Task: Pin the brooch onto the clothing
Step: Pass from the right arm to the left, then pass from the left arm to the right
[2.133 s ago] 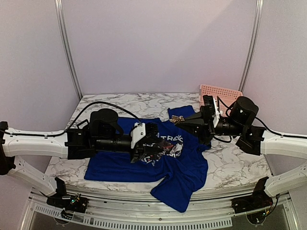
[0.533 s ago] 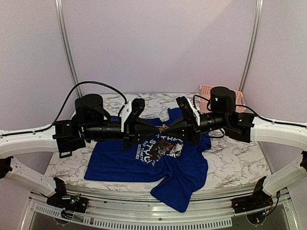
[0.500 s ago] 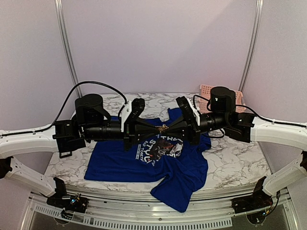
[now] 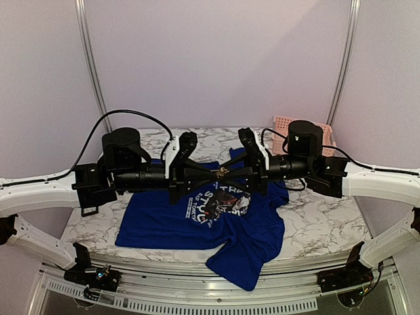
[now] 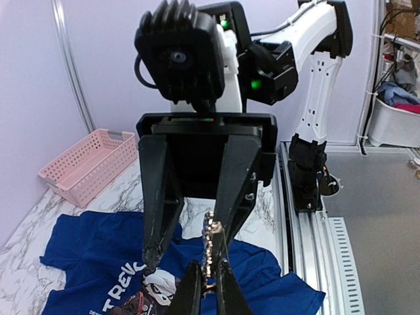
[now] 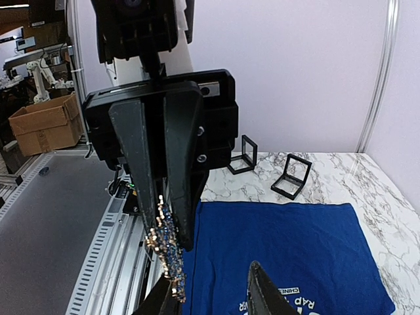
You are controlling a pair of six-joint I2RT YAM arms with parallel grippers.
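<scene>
The left fingers (image 5: pixel 195 289) are pressed nearly together on the lower end of the brooch (image 5: pixel 211 244). It is a slim strip of gold-coloured and dark beads that stands up out of their grip. The right fingers (image 6: pixel 261 294) stand well apart and hold nothing. In the right wrist view the brooch (image 6: pixel 167 254) hangs just beside one of them, but I cannot tell whether it touches.

From above, the left fingers (image 4: pixel 200 174) and the right fingers (image 4: pixel 246 173) meet tip to tip. The brooch (image 4: pixel 223 173) sits between them in the air, over the middle of the desk.

Both wrists are turned level, so each set of fingers points straight at the other. The two black forearms lie almost in one line across the desk. Each runs back to a raised round joint, and from there a white link slopes outward and down toward its side of the view.

Directly below the meeting point lies the T-shirt (image 4: pixel 157 223), royal blue and spread on the marble desk (image 4: pixel 315 216). Its round print (image 4: pixel 220 200) faces up, white lettering around a dark picture. One part of the T-shirt hangs over the near edge of the desk.

A pink basket (image 4: pixel 282 123) sits at the far right corner, behind the right arm. In the right wrist view, two small black frames (image 6: pixel 291 176) stand on the desk just beyond the T-shirt.
</scene>
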